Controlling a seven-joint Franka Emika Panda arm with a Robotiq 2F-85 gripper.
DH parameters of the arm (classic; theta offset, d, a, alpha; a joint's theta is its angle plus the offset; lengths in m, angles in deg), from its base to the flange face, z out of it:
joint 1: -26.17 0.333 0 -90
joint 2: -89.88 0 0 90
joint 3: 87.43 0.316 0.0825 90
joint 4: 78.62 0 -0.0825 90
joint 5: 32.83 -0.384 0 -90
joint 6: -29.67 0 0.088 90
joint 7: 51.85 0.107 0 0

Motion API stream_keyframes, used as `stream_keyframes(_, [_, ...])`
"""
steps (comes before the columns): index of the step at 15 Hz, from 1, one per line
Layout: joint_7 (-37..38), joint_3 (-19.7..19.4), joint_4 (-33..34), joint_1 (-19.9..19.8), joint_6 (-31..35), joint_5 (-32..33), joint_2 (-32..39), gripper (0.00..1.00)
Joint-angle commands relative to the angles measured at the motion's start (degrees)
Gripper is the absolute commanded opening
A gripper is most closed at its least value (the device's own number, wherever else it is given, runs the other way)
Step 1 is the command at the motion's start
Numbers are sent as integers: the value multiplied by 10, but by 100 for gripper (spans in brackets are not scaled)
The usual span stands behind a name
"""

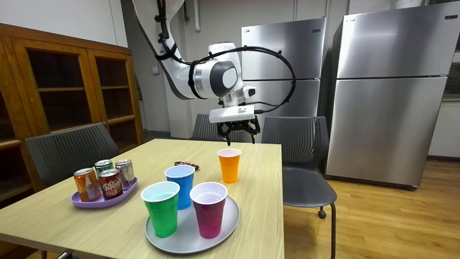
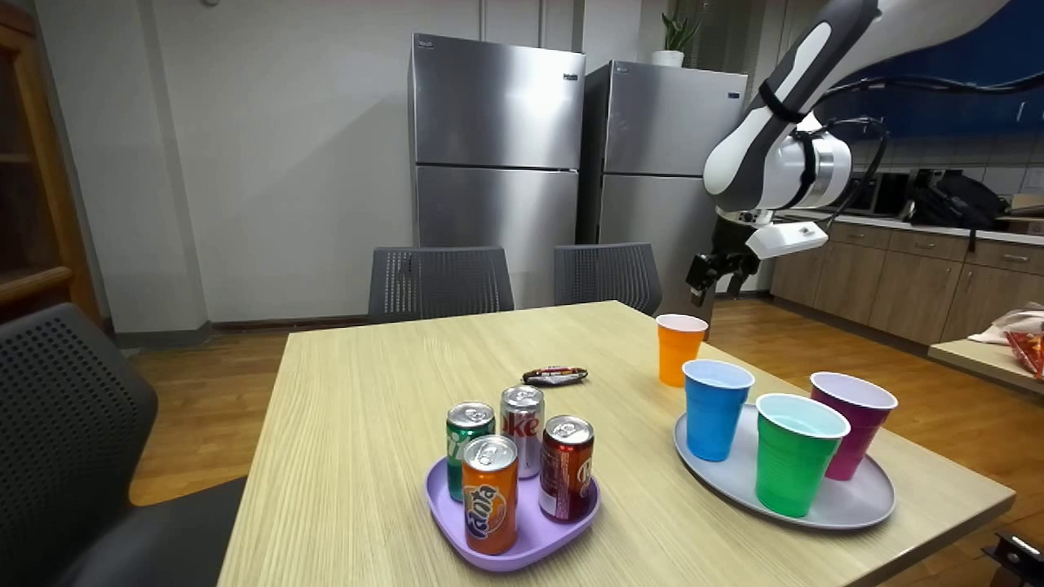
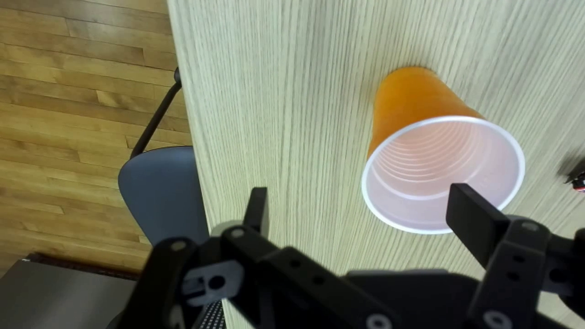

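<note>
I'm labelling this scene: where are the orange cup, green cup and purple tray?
Orange cup point(image 1: 230, 167): in an exterior view, on its outer wall.
Green cup point(image 2: 794, 468): in an exterior view, on its outer wall.
Purple tray point(image 2: 545, 538): in an exterior view, on a bare patch of its floor.

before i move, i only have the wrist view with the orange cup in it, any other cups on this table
Observer: Yes, a green cup, a blue cup and a maroon cup stand on a gray plate.
Operator: ok, is the gripper touching the orange cup
Observer: No, both exterior views show it hanging above, with a gap between.
Operator: anything besides cups i'm missing
Observer: Yes, a purple tray with four drink cans on it.
</note>
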Motion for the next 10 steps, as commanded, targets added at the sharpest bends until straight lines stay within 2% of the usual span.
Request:
stream_keyframes(1, [11,10,0,-10,-1,14,-1,100])
stream_keyframes(10, [32,17,32,-8,-15,7,31,100])
